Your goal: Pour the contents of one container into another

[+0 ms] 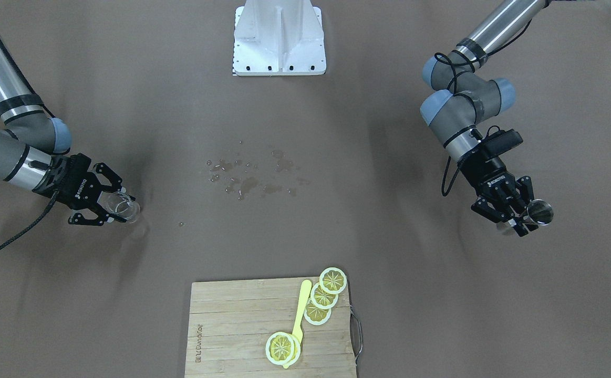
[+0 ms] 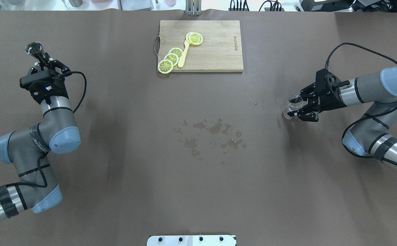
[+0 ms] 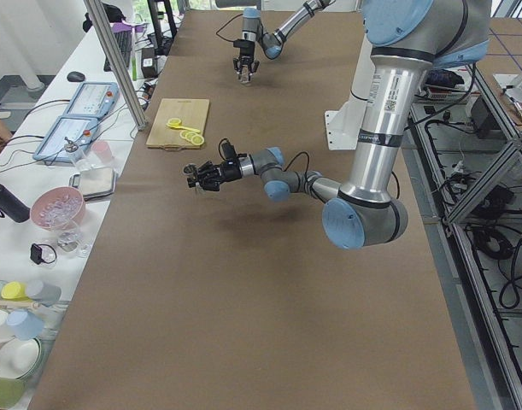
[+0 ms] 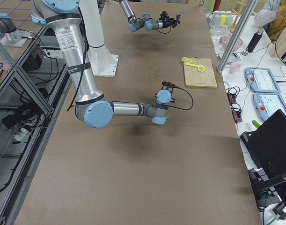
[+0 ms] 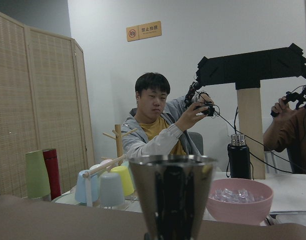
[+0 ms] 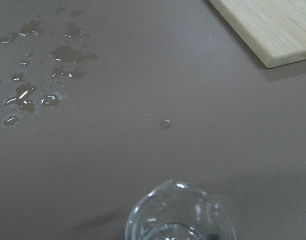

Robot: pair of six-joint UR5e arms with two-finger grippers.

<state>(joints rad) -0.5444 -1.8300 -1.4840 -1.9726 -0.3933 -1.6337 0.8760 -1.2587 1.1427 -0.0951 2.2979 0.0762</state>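
A small clear glass beaker (image 2: 291,108) sits between the fingers of my right gripper (image 2: 299,109), which is shut on it just above the table at the right side. In the front-facing view the beaker (image 1: 122,205) is upright in the right gripper (image 1: 110,208). Seen from the right wrist, its rim (image 6: 180,216) fills the lower edge. My left gripper (image 2: 40,58) is shut on a conical metal cup (image 2: 34,48) at the far left. That cup (image 1: 539,212) shows at the left gripper (image 1: 525,220), and upright in the left wrist view (image 5: 173,195).
Spilled drops of liquid (image 2: 212,135) lie on the brown table between the arms. A wooden cutting board (image 2: 215,51) with lemon slices (image 2: 171,58) and a yellow utensil (image 2: 183,54) lies at the far edge. Beyond it sit people and a side table of cups (image 5: 100,187).
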